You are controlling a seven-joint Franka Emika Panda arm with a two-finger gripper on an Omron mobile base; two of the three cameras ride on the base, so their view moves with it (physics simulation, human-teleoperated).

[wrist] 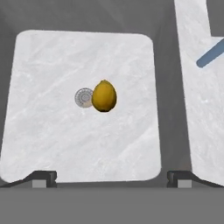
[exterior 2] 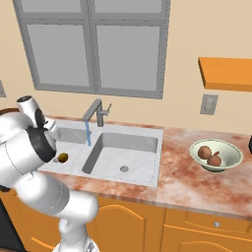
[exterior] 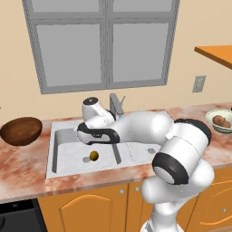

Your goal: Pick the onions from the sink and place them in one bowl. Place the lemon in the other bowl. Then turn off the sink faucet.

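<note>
Above the left basin of the sink (exterior: 59, 168), the white arm reaches forward from the base, bent at the elbow, with the hand turned downward over the basin floor. In the hand view the gripper (wrist: 112, 177) has its two dark fingertips set far apart at the lower edge, fully spread, gripping nothing and touching nothing. Directly below it, well clear of the tips, the lemon (wrist: 104, 96) lies on the basin floor, touching the edge of the round drain (wrist: 84, 97). In the left base view the lemon (exterior: 94, 156) sits just below the hand, with the arm's dark wrist band above it. Beyond the basin divider, the sink faucet (exterior 2: 96, 112) stands upright at the back rim, and a thin blue stream of water (exterior 2: 88, 134) runs from its spout. On the counter (exterior 2: 182, 184) to the right of the sink, the pale green-white bowl (exterior 2: 229, 162) holds the two onions (exterior 2: 210, 156), which touch one another. On the counter to the left of the sink stands the dark brown bowl (exterior: 21, 131), well apart from the lemon.
</note>
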